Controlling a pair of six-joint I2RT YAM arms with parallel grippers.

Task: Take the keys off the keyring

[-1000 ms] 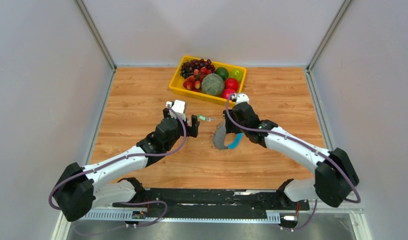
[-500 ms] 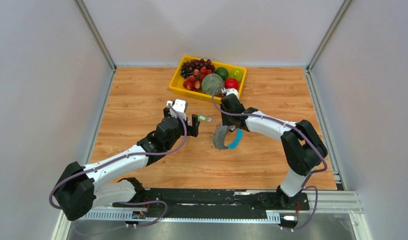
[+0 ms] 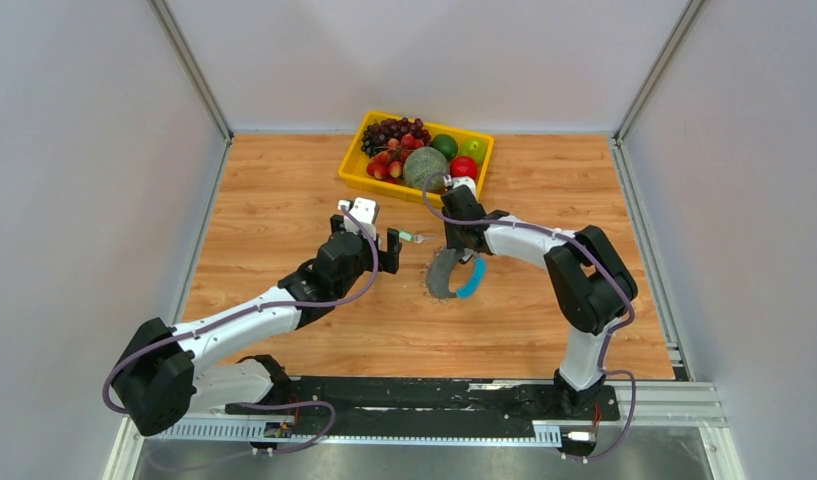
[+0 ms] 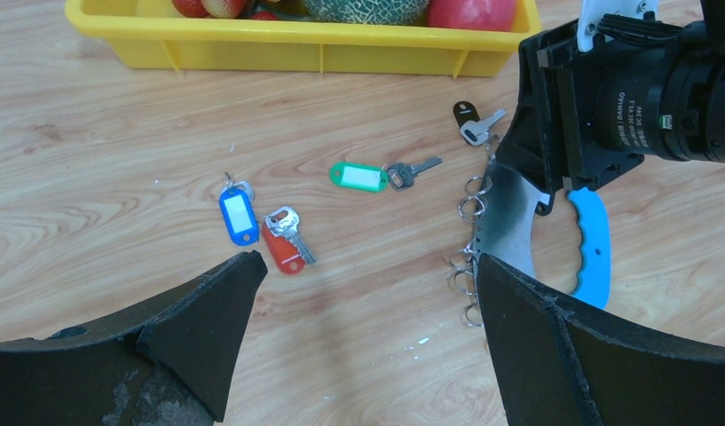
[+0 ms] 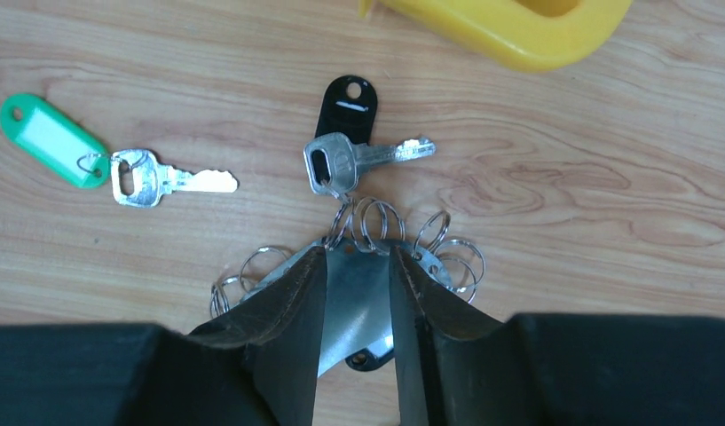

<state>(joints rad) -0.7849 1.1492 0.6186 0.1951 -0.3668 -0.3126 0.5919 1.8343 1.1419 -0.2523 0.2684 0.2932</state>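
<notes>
The keyring is a grey metal band [image 3: 443, 272] with a blue section [image 3: 472, 281] and small split rings along its edge. My right gripper [image 5: 358, 253] stands on its far end, fingers [image 5: 287, 302] narrowly apart with the grey band [image 5: 358, 297] between them. A black-tagged key [image 5: 348, 108] hangs on one ring. A green-tagged key [image 4: 360, 177] lies loose left of the keyring [image 4: 505, 222]. Blue [image 4: 238, 216] and red [image 4: 282, 251] tagged keys lie loose further left. My left gripper [image 4: 367, 275] is open and empty, above bare wood near these loose keys.
A yellow fruit tray [image 3: 352, 176] with grapes, a melon and apples stands just beyond the keys, close behind my right gripper [image 3: 462, 243]. Its near wall shows in the left wrist view [image 4: 296, 55]. Grey walls enclose the wooden table.
My right arm's elbow has swung in towards the middle, and its gripper has shifted slightly far-left on the keyring. My left gripper has barely moved.
</notes>
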